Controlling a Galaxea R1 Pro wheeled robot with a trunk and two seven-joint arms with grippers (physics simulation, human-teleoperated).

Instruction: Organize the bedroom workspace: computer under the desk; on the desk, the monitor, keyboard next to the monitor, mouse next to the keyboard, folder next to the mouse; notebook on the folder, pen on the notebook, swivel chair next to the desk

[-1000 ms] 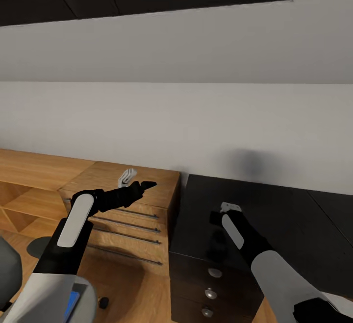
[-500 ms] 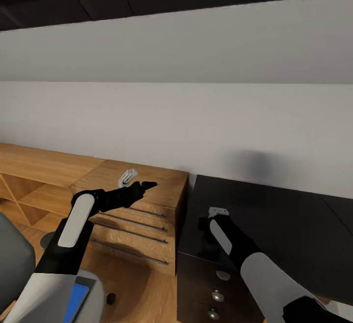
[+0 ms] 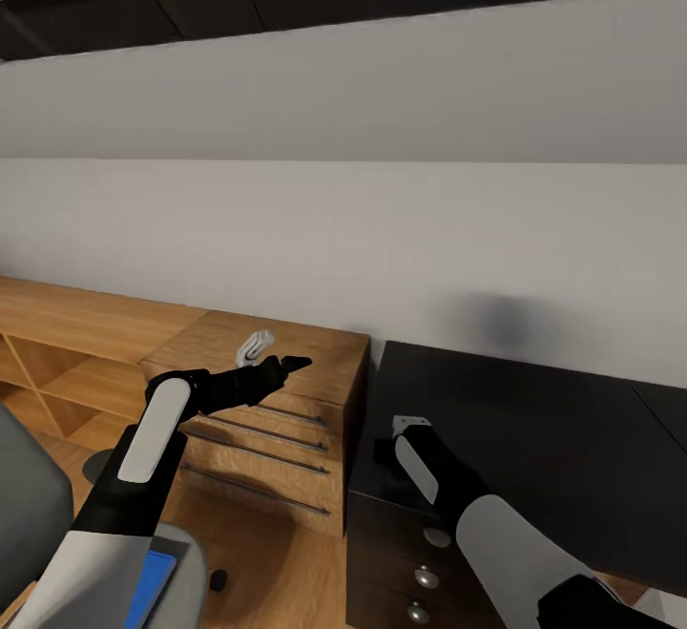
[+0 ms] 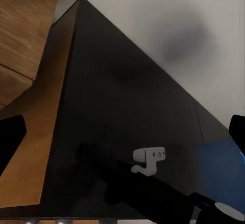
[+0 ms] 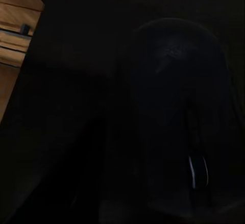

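The black desk (image 3: 544, 438) takes up the right of the head view. My right arm reaches over its near left corner, the wrist (image 3: 410, 426) low above the top and the fingers hidden under it. In the right wrist view a dark rounded lump (image 5: 178, 106) looms close; it may be the mouse, but the picture is too dark to tell. My left gripper (image 3: 284, 362) hangs open and empty in front of the wood cabinet. The blue folder (image 3: 153, 588) lies on the seat of the grey swivel chair (image 3: 33, 505) at the lower left.
A light wood drawer cabinet (image 3: 277, 419) with long metal handles stands against the desk's left side, with low wood shelving (image 3: 57, 362) beyond it. Round knobs (image 3: 426, 576) mark the desk's drawer unit. A sloped pale wall rises behind.
The camera has turned slightly left, bringing more of the chair and folder into view. My right wrist has moved toward the desk's near left corner. The left arm holds its pose.
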